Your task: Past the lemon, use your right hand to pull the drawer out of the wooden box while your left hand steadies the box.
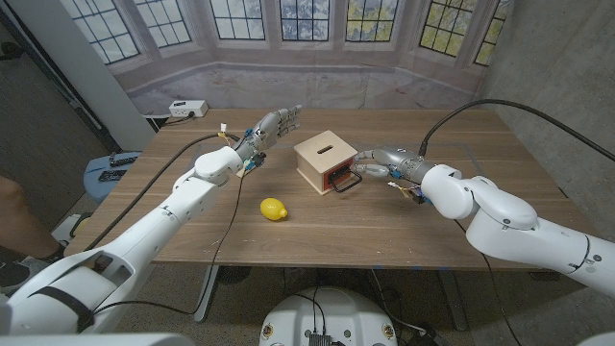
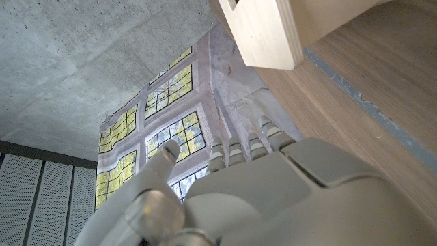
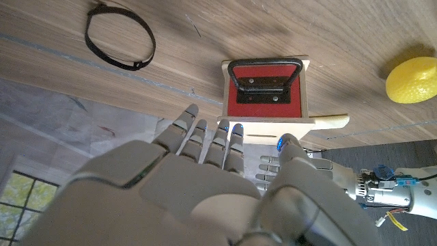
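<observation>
A light wooden box (image 1: 320, 154) with a slot in its top stands mid-table. Its red drawer front (image 3: 263, 101) carries a black handle (image 3: 264, 75) and sits about level with the box's face. The yellow lemon (image 1: 274, 209) lies on the table nearer to me than the box. My right hand (image 1: 372, 163) hovers just right of the drawer with its fingers (image 3: 205, 133) stretched toward it, holding nothing and off the handle. My left hand (image 1: 272, 125) is raised left of the box, fingers extended, apart from the box corner (image 2: 270, 31).
A black elastic loop (image 3: 121, 37) lies on the table to the right of the box. A white power strip (image 1: 187, 109) sits on the table's far left corner. A person's knee (image 1: 12, 207) shows at the left edge.
</observation>
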Controlling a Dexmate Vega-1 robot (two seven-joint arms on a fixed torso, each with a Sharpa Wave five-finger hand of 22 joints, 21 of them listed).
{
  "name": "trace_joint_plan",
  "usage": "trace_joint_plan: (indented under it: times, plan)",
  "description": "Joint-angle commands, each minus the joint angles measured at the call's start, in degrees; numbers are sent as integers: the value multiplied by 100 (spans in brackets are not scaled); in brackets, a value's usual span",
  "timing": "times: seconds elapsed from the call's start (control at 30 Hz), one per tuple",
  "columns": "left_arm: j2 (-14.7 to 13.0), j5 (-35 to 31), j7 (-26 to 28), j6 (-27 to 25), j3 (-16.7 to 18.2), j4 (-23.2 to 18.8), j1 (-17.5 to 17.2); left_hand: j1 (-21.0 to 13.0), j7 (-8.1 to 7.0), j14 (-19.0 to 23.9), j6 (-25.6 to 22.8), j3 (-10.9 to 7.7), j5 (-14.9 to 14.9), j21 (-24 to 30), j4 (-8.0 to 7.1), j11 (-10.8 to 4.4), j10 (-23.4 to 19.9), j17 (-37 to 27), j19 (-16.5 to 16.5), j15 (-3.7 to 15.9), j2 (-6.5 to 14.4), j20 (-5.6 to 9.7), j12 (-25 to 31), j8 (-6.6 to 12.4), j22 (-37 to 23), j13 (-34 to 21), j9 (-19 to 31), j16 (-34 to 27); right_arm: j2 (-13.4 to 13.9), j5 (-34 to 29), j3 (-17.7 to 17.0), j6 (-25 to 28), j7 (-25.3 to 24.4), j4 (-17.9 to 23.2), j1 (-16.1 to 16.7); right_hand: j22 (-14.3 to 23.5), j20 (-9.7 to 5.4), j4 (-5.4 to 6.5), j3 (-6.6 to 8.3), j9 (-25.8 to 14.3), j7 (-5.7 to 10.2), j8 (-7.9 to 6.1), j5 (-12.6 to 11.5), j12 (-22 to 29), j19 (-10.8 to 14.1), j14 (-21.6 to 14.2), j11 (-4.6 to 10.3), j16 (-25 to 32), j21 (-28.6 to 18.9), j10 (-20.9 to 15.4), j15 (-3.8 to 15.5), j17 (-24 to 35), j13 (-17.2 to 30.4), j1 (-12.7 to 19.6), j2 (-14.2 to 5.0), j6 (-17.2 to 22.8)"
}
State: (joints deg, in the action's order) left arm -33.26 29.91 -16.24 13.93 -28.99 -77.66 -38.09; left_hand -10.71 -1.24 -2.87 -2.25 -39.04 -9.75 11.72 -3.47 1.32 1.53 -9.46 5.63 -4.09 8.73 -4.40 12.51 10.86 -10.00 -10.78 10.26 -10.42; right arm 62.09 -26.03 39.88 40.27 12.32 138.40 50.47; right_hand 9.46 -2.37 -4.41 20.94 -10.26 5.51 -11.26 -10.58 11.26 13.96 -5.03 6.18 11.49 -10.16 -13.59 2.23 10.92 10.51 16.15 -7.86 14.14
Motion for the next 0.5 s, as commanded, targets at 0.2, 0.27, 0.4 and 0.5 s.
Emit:
trace_joint_plan:
  times: [0.2, 0.27, 0.4, 0.5]
  plan:
    - [103, -45, -137, 65, -83, 256, 128, 17, 2, 35, -48, 10, -11, -16, 22, 36, -28, -30, 70, -16, -14, 5, -17, -11, -12, -13, 18, 21, -360, -1267, 549, 251, 1250, 101, -308, 12, -175, -20, -19, -29, -13, -37, -7, 39, -42, 29, 4, -9, -21, -76, 226, 14, 27, -37, 6, 68]
    - [111, -36, -122, 60, -81, 252, 109, 17, 5, 36, -50, 9, -11, -16, 23, 36, -31, -30, 70, -17, -14, 5, -17, -11, -12, -14, 18, 21, -414, -1434, 608, 236, 1410, 75, -349, 13, -154, -12, -27, -29, -12, -32, -8, 32, -71, 40, 6, -7, -16, -70, 155, 20, 28, -53, 0, 69]
    - [101, -35, -145, 43, -94, 248, 99, 19, 7, 34, -50, 8, -11, -17, 23, 29, -32, -30, 70, -17, -13, 5, -18, -11, -12, -14, 18, 22, -515, -1693, 643, 203, 1641, 31, -370, 13, -125, -7, -34, -29, -7, -25, -10, 22, -104, 53, 26, -5, -9, -59, 113, 25, 28, -66, -5, 65]
    - [113, -32, -116, 60, -86, 243, 79, 20, 4, 33, -51, 8, -11, -18, 23, 32, -28, -30, 70, -19, -13, 5, -21, -12, -12, -14, 18, 23, -551, -1827, 617, 141, 1759, 0, -349, 14, -54, -10, -39, -29, -3, -17, -13, 17, -130, 69, 44, -5, -11, -61, 52, 28, 29, -72, -7, 62]
